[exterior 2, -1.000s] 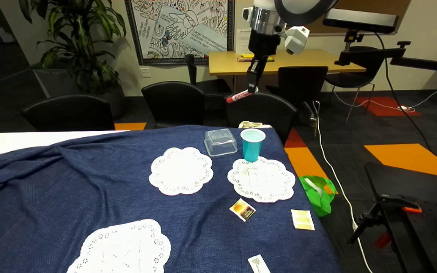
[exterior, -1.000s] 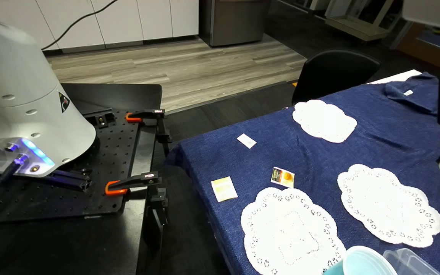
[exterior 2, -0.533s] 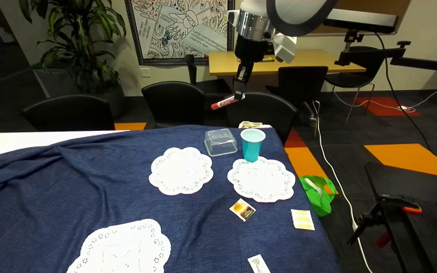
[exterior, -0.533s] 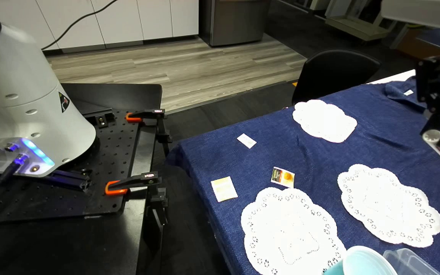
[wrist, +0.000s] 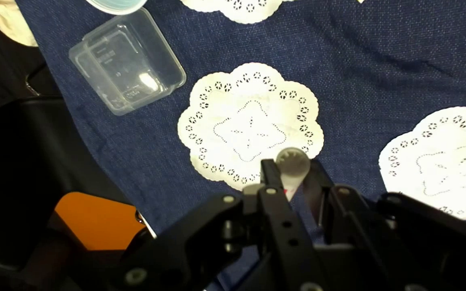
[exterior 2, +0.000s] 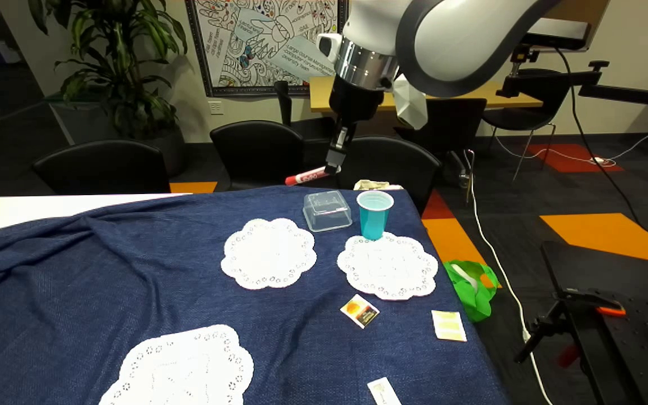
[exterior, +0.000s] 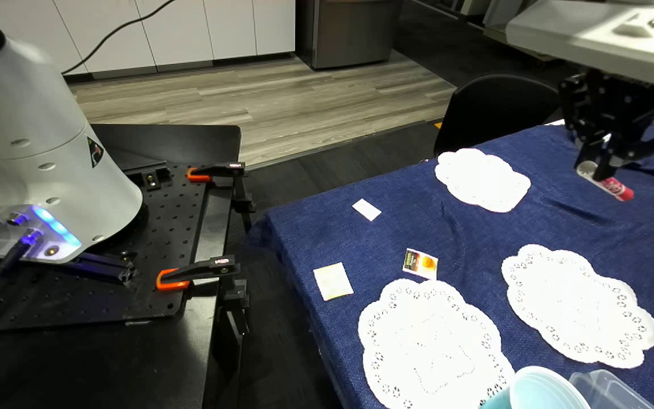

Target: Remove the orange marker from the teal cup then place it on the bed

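In an exterior view the pincer [exterior 2: 333, 168], clamped on the red marker [exterior 2: 308, 176], has dropped toward half past seven, to ten o'clock of the teal cup [exterior 2: 373, 221]: removal looks done, placing remains. In an exterior view the marker has shifted toward ten o'clock, above the navy worktop [exterior: 469, 241]. Wrist view: a doily [wrist: 251, 129] at the pincer's ten o'clock.

Wrist view: the marker [wrist: 293, 162] sits between my fingers [wrist: 270, 173], before the lower right edge of the central doily [wrist: 245, 121]. That doily rests on the bed [wrist: 370, 93], with a container [wrist: 128, 62] at upper left, the cup [wrist: 117, 5] beside it at the top, and a second doily [wrist: 451, 161] at right.
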`<state>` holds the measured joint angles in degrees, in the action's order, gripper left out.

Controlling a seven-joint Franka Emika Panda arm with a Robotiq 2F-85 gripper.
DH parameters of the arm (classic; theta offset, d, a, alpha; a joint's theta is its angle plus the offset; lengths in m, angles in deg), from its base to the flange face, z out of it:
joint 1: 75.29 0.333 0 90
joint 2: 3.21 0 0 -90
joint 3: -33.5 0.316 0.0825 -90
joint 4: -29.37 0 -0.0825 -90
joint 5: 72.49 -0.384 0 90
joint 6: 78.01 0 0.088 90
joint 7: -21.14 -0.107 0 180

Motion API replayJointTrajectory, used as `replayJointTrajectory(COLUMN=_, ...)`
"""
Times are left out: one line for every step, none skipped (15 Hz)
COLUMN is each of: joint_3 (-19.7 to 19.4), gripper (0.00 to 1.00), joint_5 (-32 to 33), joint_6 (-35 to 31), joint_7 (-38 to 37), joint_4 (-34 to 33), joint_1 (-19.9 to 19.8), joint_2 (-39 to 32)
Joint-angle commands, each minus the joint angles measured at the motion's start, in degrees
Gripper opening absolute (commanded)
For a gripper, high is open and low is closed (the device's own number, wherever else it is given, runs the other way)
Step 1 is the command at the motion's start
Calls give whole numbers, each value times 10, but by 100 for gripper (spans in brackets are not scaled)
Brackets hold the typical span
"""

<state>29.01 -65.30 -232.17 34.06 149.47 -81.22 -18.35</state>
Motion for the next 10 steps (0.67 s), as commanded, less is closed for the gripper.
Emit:
replayJointTrajectory(joint_3=3, gripper=21, joint_5=1, joint_6=-3, joint_7=-2, joint_4=6, joint_1=2, joint_2=0)
replayJointTrajectory(joint_3=4, gripper=21, joint_5=2, joint_6=-5, joint_7=-2, joint_4=9, joint_1=3, joint_2=-1)
replayJointTrajectory(joint_3=4, gripper=21, joint_5=2, joint_6=-5, joint_7=-2, joint_4=10, joint_1=4, joint_2=-2)
replayJointTrajectory(joint_3=4, gripper=21, joint_5=2, joint_6=-5, joint_7=-2, joint_4=10, joint_1=4, joint_2=-2)
replayJointTrajectory(joint_3=4, gripper=5, joint_5=2, joint_6=-5, joint_7=-2, joint_4=10, joint_1=4, joint_2=-2)
replayJointTrajectory(joint_3=22, gripper=5, joint_5=-31, joint_6=-29, joint_7=37, joint_4=12, joint_1=-13, joint_2=-9)
replayJointTrajectory(joint_3=33, gripper=5, joint_5=-50, joint_6=-49, joint_7=62, joint_4=12, joint_1=-21, joint_2=-15)
replayJointTrajectory(joint_3=48, gripper=5, joint_5=-75, joint_6=-63, joint_7=92, joint_4=11, joint_1=-31, joint_2=-18)
replayJointTrajectory(joint_3=68, gripper=5, joint_5=-100, joint_6=-80, joint_7=130, joint_4=11, joint_1=-45, joint_2=-23)
replayJointTrajectory(joint_3=90, gripper=5, joint_5=-124, joint_6=-96, joint_7=169, joint_4=10, joint_1=-59, joint_2=-29)
